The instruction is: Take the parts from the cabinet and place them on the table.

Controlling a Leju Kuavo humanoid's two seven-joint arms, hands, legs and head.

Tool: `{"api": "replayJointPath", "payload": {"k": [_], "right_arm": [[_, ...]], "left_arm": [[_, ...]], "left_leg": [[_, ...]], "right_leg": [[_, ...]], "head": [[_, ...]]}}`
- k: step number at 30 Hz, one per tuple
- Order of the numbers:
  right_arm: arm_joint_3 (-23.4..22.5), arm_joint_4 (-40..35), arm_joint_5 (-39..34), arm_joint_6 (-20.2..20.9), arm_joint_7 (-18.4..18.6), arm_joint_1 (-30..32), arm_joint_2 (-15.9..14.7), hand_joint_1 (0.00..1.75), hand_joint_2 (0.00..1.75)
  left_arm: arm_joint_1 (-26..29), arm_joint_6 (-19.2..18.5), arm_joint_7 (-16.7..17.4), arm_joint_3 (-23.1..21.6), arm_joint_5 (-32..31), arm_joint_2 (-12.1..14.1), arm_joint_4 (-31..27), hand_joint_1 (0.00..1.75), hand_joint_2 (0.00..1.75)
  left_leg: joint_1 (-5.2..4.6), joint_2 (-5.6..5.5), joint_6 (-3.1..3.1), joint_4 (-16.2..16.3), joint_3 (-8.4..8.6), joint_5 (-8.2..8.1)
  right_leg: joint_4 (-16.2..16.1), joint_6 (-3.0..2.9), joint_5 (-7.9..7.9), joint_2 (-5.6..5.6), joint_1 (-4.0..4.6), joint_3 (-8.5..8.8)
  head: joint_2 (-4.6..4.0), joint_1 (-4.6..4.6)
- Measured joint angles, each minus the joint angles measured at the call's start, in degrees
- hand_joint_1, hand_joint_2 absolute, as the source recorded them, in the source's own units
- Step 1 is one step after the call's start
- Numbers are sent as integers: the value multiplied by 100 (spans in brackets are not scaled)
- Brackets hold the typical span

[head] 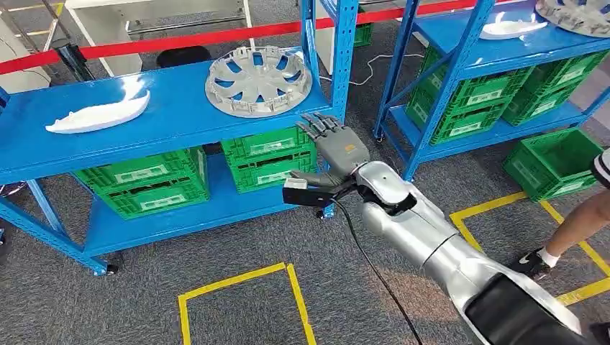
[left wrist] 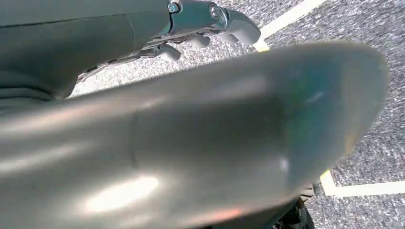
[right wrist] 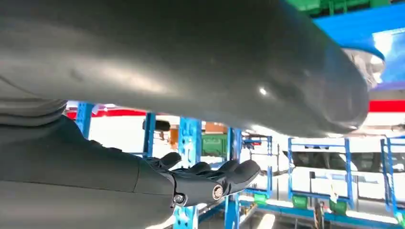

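A grey wheel cover (head: 257, 80) lies flat on the top board of the blue shelf unit (head: 173, 118). A white curved part (head: 101, 115) lies to its left on the same board. My right hand (head: 337, 147) is stretched out with fingers straight and apart, just below the shelf's front edge under the wheel cover, holding nothing. In the right wrist view its dark fingers (right wrist: 210, 181) are extended in the air. My left hand (left wrist: 200, 28) hangs over the grey carpet with fingers loosely apart and nothing in it.
Green crates (head: 266, 158) fill the lower board. A second blue shelf unit (head: 496, 54) at the right carries another white part (head: 512, 29), a wheel cover (head: 575, 14) and more crates. A person's leg (head: 568, 230) stands at right. Yellow tape (head: 295, 295) marks the carpet.
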Motion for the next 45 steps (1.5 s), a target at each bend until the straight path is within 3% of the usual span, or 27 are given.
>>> {"api": "replayJointPath", "payload": {"k": [5,7,8,11,12,13,14,16,17,21,22,23,24,26,27,28,29,31,32,34,36,38,41,42,43,44,45], "right_arm": [[0,0,26,22,37,116,-15,0,0],[0,-7,37,20,39,120,-22,0,0],[0,-7,42,22,44,113,-22,0,0],[2,-4,44,28,48,154,-22,0,0],[2,-2,44,35,55,179,-22,0,0],[2,2,57,37,53,194,-22,0,0],[2,2,66,37,48,199,-24,0,0],[2,2,96,31,-2,199,-22,0,0],[4,4,112,28,-6,209,-20,0,0],[15,2,140,24,0,267,-22,0,0],[15,-13,142,20,-2,271,-13,0,0],[15,-26,142,13,0,267,-13,0,0],[15,-33,144,13,0,266,-13,0,0],[15,-33,144,15,-4,302,-11,0,0],[15,-33,144,15,-2,331,-11,0,0],[15,-33,144,17,0,353,-11,0,0],[15,-33,144,17,0,362,-13,0,0],[15,-37,144,15,2,356,-11,0,0],[13,-37,146,13,0,362,-11,0,0],[13,-44,182,2,-6,351,-2,0,0],[13,-55,210,4,-6,361,15,0,0],[-7,-88,214,-2,0,350,26,0,0],[-18,-136,214,-37,-2,349,22,0,0],[-20,-136,214,-42,-2,373,15,0,0],[-26,-136,212,-50,-13,386,13,0,0],[-33,-140,208,-59,-44,382,13,0,0],[-44,-149,203,-63,-77,362,15,0,0]], "left_arm": [[1,-28,11,0,2,7,0,0,0],[5,-37,20,0,4,-2,0,0,0],[7,-37,20,0,4,-2,0,0,0],[8,-37,20,0,15,-2,0,0,0],[16,-37,18,0,26,-2,0,0,0],[31,-37,11,0,46,-2,0,0,0],[55,-39,-2,0,55,-9,0,0,0],[90,-42,-50,4,72,-22,0,0,0],[101,-44,-68,4,81,-11,0,0,0],[119,-41,-98,7,98,-15,-2,0,0],[122,-42,-98,7,98,-15,-4,0,0],[117,-42,-103,7,98,-22,-4,0,0],[108,-41,-105,7,98,-22,-4,0,0],[114,-42,-105,7,98,-15,-4,0,0],[133,-42,-103,7,96,-15,-4,0,0],[153,-42,-103,7,94,-15,-4,0,0],[163,-42,-105,7,83,-15,-4,0,0],[162,-42,-101,7,44,-15,-4,0,0],[163,-42,-96,7,35,-9,-2,0,0],[132,-42,-90,7,24,-11,-2,0,0],[138,-41,-72,7,20,-11,-4,0,0],[147,-42,-77,7,11,-31,-4,0,0],[122,-42,-76,9,-57,-26,-4,0,0],[124,-42,-72,9,-70,-28,-4,0,0],[137,-39,-63,9,-77,-28,-4,0,0],[152,-35,-57,9,-76,-31,-4,0,0],[158,-24,-57,9,-76,-42,-4,0,0]], "left_leg": [[-12,9,50,39,-21,-32],[85,40,103,-84,55,24],[81,46,130,-109,81,14],[86,65,140,-89,83,-23],[86,64,134,-73,87,-46],[91,61,117,-48,103,-80],[103,60,89,-19,133,-125],[137,61,17,76,201,-250],[116,60,-33,96,164,-296],[119,62,-181,76,195,-338],[132,66,-212,97,174,-380],[133,77,-226,279,120,-440],[132,75,-244,650,-78,-584],[130,76,-270,1642,-677,-916],[130,75,-264,1959,-919,-927],[130,75,-251,1951,-999,-776],[126,76,-226,1703,-950,-498],[103,75,-155,694,-600,210],[79,68,-110,407,-461,270],[37,81,-75,234,-345,113],[22,72,-25,240,-363,85],[76,68,39,129,-245,85],[80,79,127,119,-169,7],[81,76,128,124,-141,-26],[81,69,121,131,-101,-65],[83,62,106,143,-49,-110],[87,56,85,157,16,-162]], "right_leg": [[-16,47,-3,6,-11,9],[22,86,-49,-3,-15,1],[268,99,-170,-23,12,-114],[1667,159,-667,-40,-26,-929],[1917,169,-672,-41,-35,-1117],[1872,175,-519,-45,-47,-1175],[1541,179,-227,-52,-54,-1071],[436,187,412,-76,-67,-608],[346,192,253,-83,-35,-537],[289,-31,165,-52,8,-521],[248,-82,171,-48,-32,-466],[239,-119,147,-47,-30,-428],[239,-156,121,-51,-28,-400],[239,-202,53,-58,-6,-335],[240,-210,12,-56,5,-288],[241,-214,-28,-48,13,-230],[241,-213,-76,-38,18,-164],[242,-189,-181,-32,24,-3],[226,-163,-232,-34,15,29],[235,-86,-257,-20,39,0],[174,-34,-268,-29,23,27],[321,49,-354,-51,35,19],[1584,129,-834,-58,7,-731],[1954,145,-894,-58,4,-994],[2088,156,-799,-59,-6,-1163],[1895,157,-549,-61,-19,-1161],[1460,154,-194,-63,-27,-1025]], "head": [[0,0],[0,-2],[0,31],[2,44],[0,42],[0,44],[0,44],[0,44],[0,42],[0,37],[0,33],[2,16],[0,2],[0,4],[0,4],[2,4],[0,4],[2,4],[0,15],[0,0],[0,2],[0,13],[0,35],[0,33],[2,37],[0,35],[0,35]]}}
